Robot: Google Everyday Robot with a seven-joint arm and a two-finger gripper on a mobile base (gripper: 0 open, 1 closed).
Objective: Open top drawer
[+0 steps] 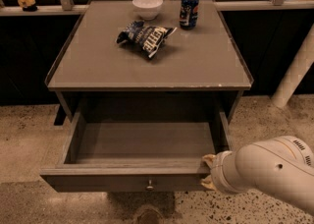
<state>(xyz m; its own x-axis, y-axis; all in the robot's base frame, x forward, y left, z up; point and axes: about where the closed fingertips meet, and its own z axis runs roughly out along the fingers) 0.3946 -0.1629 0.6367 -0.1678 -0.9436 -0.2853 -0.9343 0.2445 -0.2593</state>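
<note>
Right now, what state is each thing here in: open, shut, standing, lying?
Drawer: open, pulled well out, nothing visible inside.
Gripper: at the right end of the drawer's front, touching it.
Bowl: upright at the back of the tabletop.
Can: standing upright, right of the bowl.
Chip bag: lying flat and crumpled, in front of the bowl.
</note>
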